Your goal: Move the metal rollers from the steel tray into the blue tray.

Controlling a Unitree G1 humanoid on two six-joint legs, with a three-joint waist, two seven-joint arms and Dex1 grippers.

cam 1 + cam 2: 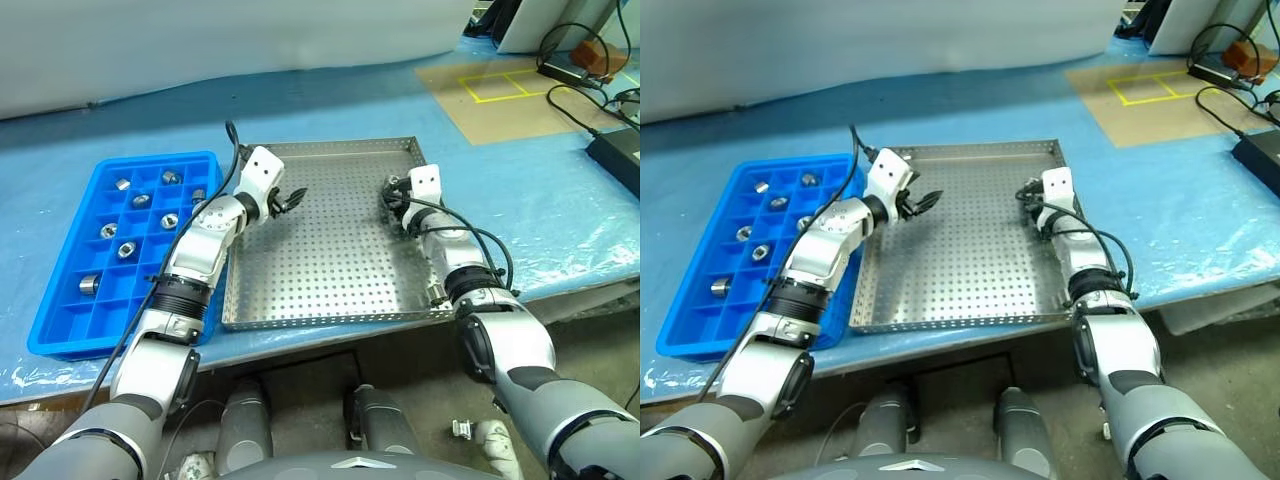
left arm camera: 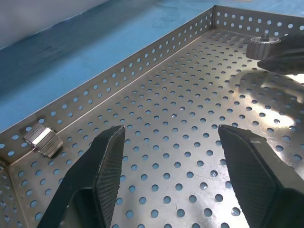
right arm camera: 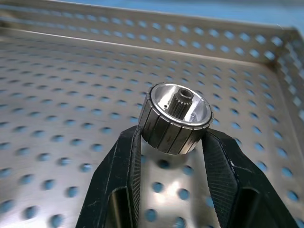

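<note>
Right wrist view: I had right gripper (image 3: 173, 142) clamped on one metal roller (image 3: 176, 118), lifted just clear of steel tray (image 1: 330, 270) near its far right corner. Left gripper (image 2: 173, 156) hung empty, fingers spread wide, over tray's far left part. Second roller (image 2: 43, 140) lay against tray wall near left gripper. Several rollers sat in blue tray (image 1: 60, 335) at left.

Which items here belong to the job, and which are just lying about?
Job: roller held by right gripper; roller in steel tray; blue tray; left gripper, open.
Lying about: cables, yellow tape.
</note>
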